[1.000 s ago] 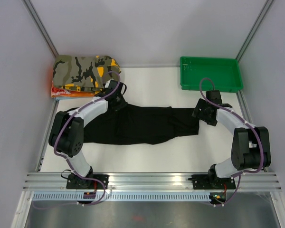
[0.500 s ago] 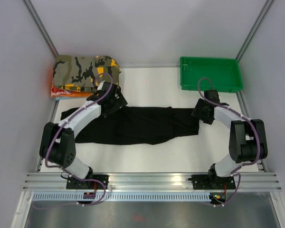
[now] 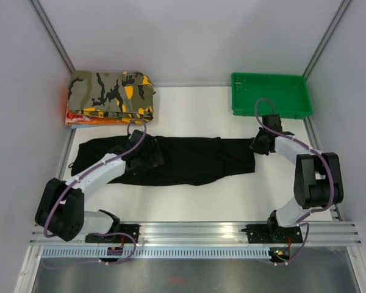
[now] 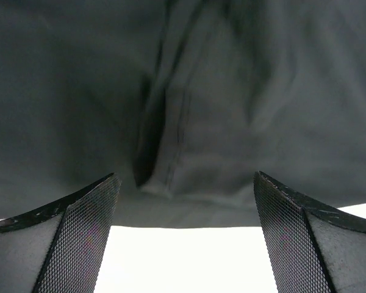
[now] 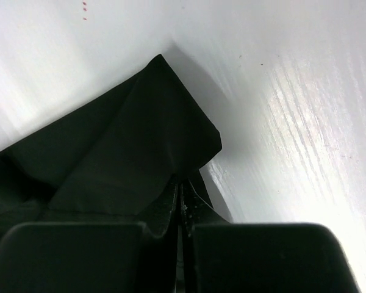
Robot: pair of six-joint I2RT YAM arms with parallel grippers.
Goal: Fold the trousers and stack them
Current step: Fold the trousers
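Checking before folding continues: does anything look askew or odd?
Nothing spilled or damaged. The trousers lie rumpled: a raised crease runs between the open jaws of the left gripper, and one end bunches at the right gripper.

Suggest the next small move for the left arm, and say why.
Probably lower the left gripper and close it on the trousers. Its jaws stand open over a seam fold near the cloth's edge and hold nothing, while the right gripper is shut on the leg-end corner. The trousers lie full length and folded lengthwise, so both arms likely need a grip before the next fold.
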